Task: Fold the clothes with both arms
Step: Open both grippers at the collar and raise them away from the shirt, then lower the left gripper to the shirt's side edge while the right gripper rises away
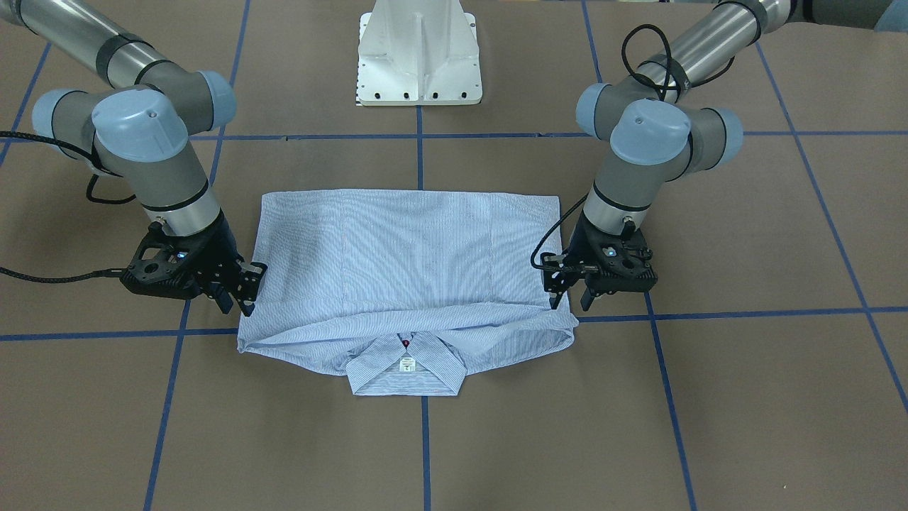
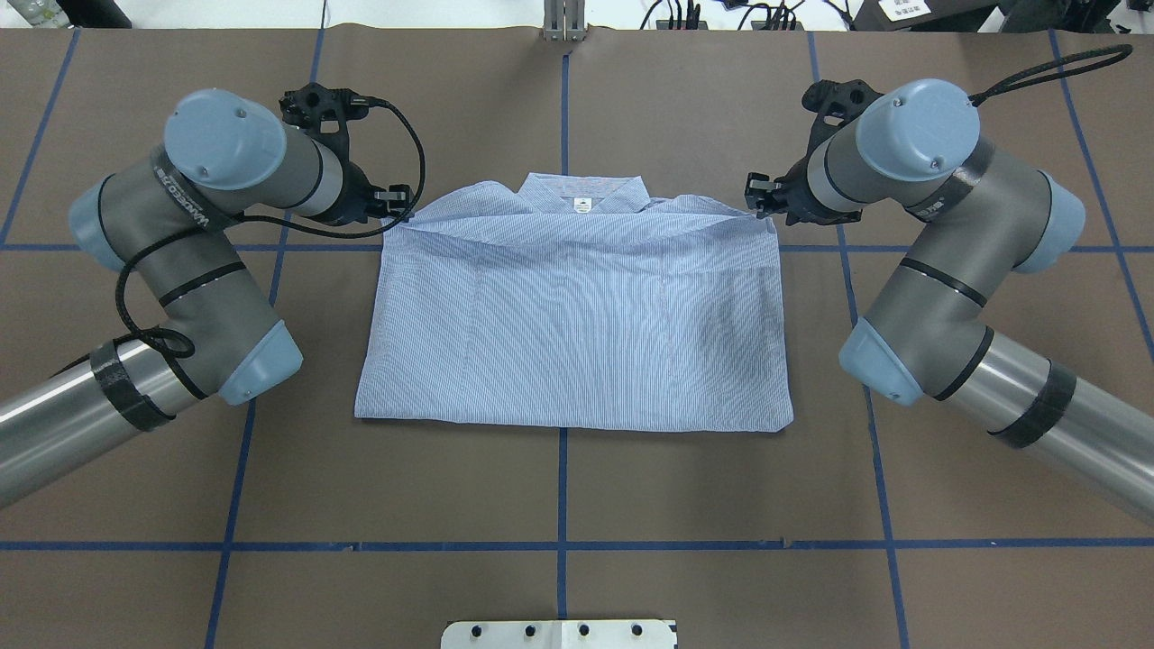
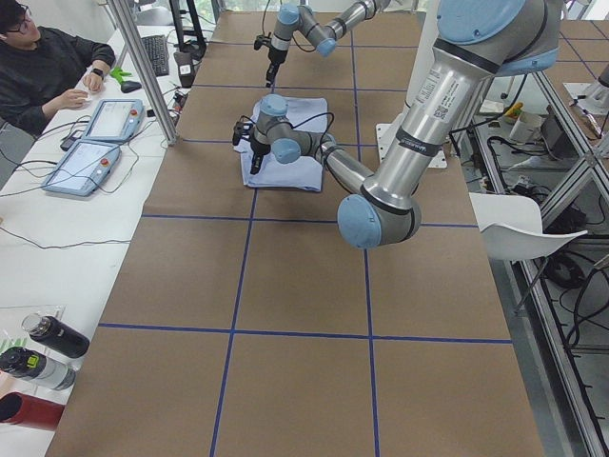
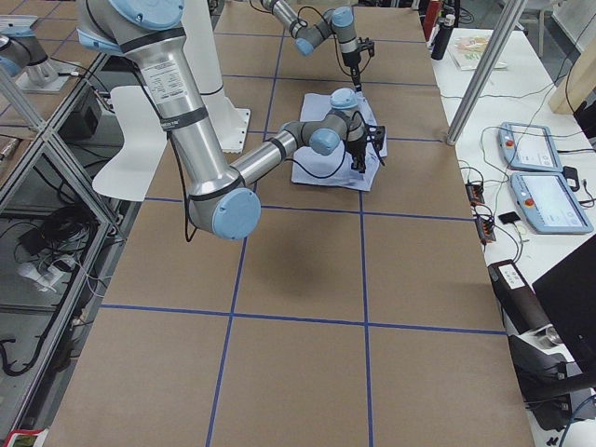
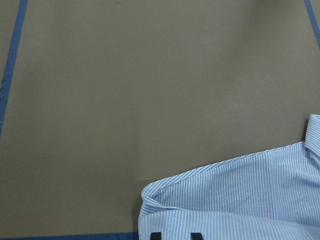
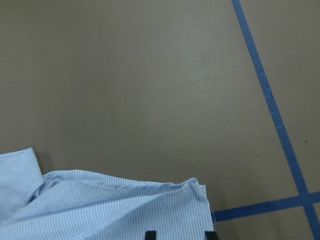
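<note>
Overhead exterior, step: shirt (image 2: 577, 333) halved, hem near collar (image 2: 581, 194).
Left gripper (image 1: 569, 304): parted, collar's left.
Right gripper (image 1: 238, 307): parted, seemingly empty, collar's right.
Next: lift clear, fold sideways.

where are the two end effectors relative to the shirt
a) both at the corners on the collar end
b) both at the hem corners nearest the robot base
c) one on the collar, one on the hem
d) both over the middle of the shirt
a: the left end effector and right end effector each sit at a corner of the shirt on its collar end, the side away from the base.
</note>
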Motion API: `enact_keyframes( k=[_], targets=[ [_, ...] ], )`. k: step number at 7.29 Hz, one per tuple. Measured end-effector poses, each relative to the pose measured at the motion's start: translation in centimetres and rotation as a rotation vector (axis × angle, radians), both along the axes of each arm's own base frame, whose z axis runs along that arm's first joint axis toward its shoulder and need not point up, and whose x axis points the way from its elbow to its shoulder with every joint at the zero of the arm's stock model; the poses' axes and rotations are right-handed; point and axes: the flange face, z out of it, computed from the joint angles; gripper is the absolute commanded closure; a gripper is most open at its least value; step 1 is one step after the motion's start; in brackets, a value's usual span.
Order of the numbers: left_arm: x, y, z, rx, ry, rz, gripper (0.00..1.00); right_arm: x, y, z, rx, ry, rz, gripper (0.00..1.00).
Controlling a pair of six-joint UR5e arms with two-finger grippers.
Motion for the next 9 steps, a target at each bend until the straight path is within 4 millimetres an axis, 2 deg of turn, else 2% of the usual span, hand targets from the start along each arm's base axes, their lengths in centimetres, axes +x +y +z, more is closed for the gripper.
enact_keyframes(
  k=[2,4,7,9],
  targets=[
    [-2.3,0.3,-0.2,0.005,0.039,0.097,0.0,2.6,-1.3,-0.7,-0.054,-0.067,-0.047,0.0],
    [-3.3,3.2,0.0,0.006,0.071,0.141,0.0,3.9,-1.6,-0.6,-0.059,-0.084,-0.068,0.0],
    [-0.4,12.6,-0.1,-0.102,0.139,0.179,0.0,4.2,-1.6,-0.5,-0.054,-0.085,-0.069,0.0],
    [2.1,17.0,1.4,-0.13,0.138,0.177,0.0,4.2,-1.6,-0.3,-0.054,-0.083,-0.069,0.0]
  ],
)
